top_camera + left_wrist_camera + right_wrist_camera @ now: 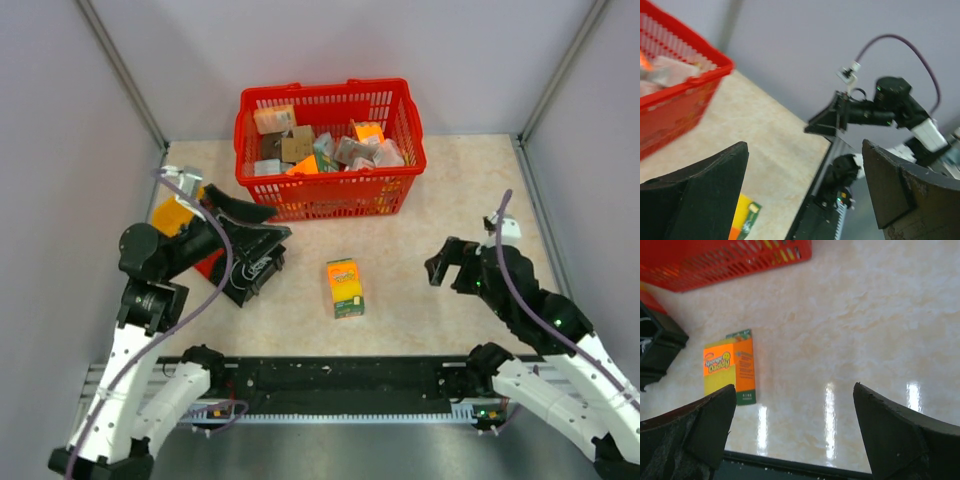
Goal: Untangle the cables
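Observation:
A few thin pale cable loops lie on a black tray left of centre; only white strands show, and a bit of one shows at the left edge of the right wrist view. My left gripper hovers well above that tray, open and empty; its wrist view looks across the table at the right arm, not at the cables. My right gripper is open and empty over bare table on the right, and it also shows in its wrist view.
A yellow-green and orange box lies at the table's centre, also seen in the wrist views. A red basket full of small packages stands at the back. Orange and red items lie by the left arm.

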Available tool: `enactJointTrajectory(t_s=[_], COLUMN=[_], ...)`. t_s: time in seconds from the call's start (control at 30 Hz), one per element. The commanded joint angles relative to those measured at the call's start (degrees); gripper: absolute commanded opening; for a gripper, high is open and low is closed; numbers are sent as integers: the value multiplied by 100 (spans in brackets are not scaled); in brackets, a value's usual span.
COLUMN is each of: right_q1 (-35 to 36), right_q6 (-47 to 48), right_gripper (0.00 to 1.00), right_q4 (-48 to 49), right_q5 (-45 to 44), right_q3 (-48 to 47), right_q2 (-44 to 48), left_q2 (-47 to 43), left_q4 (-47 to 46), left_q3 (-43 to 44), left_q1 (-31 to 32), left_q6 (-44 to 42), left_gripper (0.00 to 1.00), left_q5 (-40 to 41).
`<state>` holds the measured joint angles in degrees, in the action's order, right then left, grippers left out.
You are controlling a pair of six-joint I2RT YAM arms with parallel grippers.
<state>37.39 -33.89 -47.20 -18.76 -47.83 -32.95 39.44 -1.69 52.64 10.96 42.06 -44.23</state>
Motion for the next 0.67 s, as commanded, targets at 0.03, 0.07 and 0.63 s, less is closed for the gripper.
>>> enactJointTrajectory(t_s=[0.03,0.07,0.63], right_q1=[58,58,76], right_q6=[119,128,1788], right_gripper=[99,99,99], right_q4=[-105,-70,1450], right_q5=[-1155,-1208,143], right_q3=[-446,-446,-1377], right_q2=[885,1087,3031], left_q2=[432,511,-409], left_q4=[-482,-411,-375], left_q3=[431,448,1284], left_q1=[1696,2047,3527], left_q6=[-838,-1023,-2492], left_gripper=[99,99,99], left_q5=[237,431,2443])
